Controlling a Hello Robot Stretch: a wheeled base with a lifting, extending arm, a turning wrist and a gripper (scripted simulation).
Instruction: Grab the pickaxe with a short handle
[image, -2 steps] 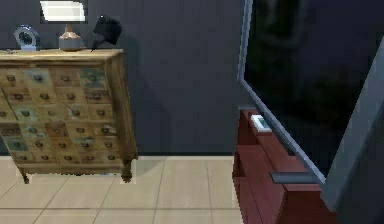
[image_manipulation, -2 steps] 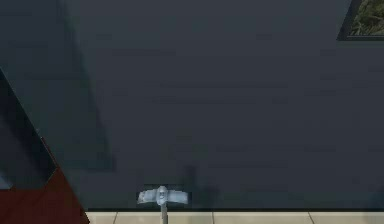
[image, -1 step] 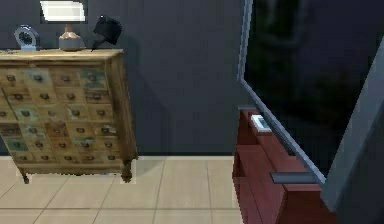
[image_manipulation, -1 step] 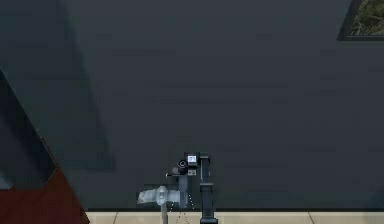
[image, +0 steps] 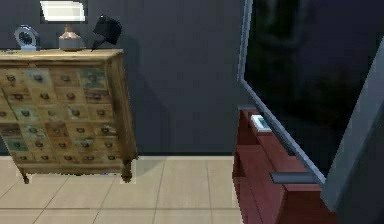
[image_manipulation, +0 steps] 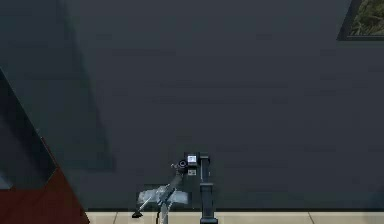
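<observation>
My arm (image_manipulation: 206, 190) stood up against a dark, bare wall (image_manipulation: 200, 80), with my pincer (image_manipulation: 174, 178) at its far end, left of the two white marker squares. A grey pickaxe (image_manipulation: 160, 197) with a short handle hung from my fingers, slanting down to the arm side view's left, clear of the pale floor (image_manipulation: 300, 217), so I held it. Whether my fingers stood apart or together on it, I could not tell. A red-brown cabinet (image_manipulation: 55, 200) cut into that view's lower left corner, and a framed picture (image_manipulation: 362, 18) hung on the wall at the top right. Ahead, a wooden chest of many small drawers (image: 65, 110) stood on the tiled floor (image: 150, 195) against the wall, with a grey ring-shaped ornament (image: 27, 39), a small brownish pot (image: 69, 40) and a dark object (image: 106, 32) on top. At the forward view's right a large dark television (image: 310, 80) stood on a red-brown stand (image: 262, 175), with a small white thing (image: 260, 122) lying just beside the screen.
</observation>
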